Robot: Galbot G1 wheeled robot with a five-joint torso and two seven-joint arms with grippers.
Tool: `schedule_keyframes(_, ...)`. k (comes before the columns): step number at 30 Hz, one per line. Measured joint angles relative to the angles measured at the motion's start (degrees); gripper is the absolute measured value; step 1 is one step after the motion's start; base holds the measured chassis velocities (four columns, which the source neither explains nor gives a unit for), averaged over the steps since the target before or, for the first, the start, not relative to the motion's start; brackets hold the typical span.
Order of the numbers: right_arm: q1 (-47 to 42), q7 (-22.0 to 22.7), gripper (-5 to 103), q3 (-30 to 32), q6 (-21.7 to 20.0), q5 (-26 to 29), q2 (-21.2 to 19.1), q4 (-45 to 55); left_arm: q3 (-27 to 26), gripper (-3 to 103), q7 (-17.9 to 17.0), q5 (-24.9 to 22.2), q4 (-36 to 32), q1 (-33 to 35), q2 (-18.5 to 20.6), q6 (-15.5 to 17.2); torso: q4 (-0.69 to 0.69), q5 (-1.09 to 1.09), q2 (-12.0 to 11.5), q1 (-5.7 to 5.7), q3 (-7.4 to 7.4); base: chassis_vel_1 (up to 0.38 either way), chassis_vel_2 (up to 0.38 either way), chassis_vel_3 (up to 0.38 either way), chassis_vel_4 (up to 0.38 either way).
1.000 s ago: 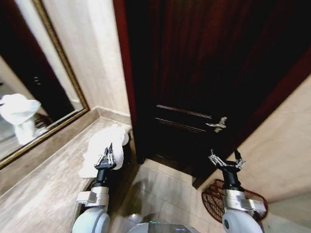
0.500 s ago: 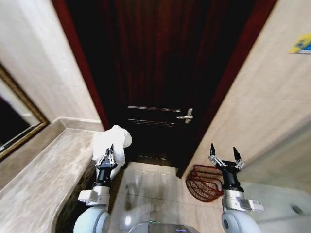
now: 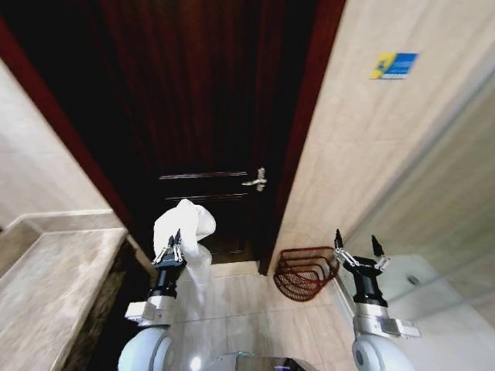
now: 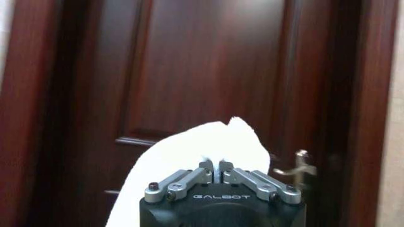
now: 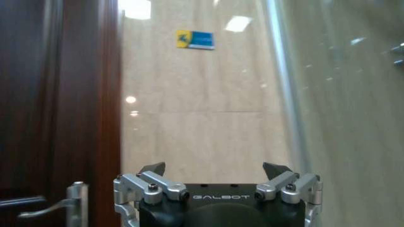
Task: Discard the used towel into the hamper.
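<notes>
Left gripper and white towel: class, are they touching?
Touching. The left wrist view shows the left gripper shut on a fold of the white towel, pinched between the fingers.

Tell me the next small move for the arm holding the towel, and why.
Probably swing the left end effector to the robot's right and lower it toward the hamper. It is shut on the white towel, held up in front of the dark door, while the hamper sits on the floor by the wall. The right end effector is open, idle.

The left end effector [image 3: 172, 249] grips a white towel [image 3: 184, 224] before the dark door [image 3: 193, 116], the hamper [image 3: 303, 272] near the spread right end effector [image 3: 357, 246].
</notes>
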Motion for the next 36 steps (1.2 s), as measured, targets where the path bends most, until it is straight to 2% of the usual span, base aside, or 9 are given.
schedule_keyframes(27,0.3,-0.1,100,0.0,0.2,-0.1,0.0,-0.6,0.1,4,0.0,-0.2,2.3,-1.2,0.1,0.0,0.00,0.00,0.0,0.00,0.00,-0.122,-0.125,-0.123,-0.124)
schedule_keyframes(30,0.3,-0.1,100,-0.1,0.2,-0.1,0.0,-0.6,-0.2,4,0.3,0.1,2.7,-1.4,0.2,-0.6,0.00,0.00,0.0,0.00,0.00,-0.112,-0.113,-0.136,-0.131)
schedule_keyframes(33,0.3,-0.1,100,-0.2,0.1,-0.5,0.0,-0.6,-0.8,4,3.1,0.5,3.5,-1.7,0.3,-3.3,-0.01,0.00,0.0,0.00,0.00,-0.096,-0.101,-0.113,-0.110)
schedule_keyframes(36,0.4,-0.1,100,-0.3,0.0,-0.7,0.0,-0.4,-1.1,4,4.2,1.9,4.6,-2.1,0.4,-4.6,-0.01,0.00,0.0,0.00,0.00,-0.074,-0.067,-0.069,-0.067)
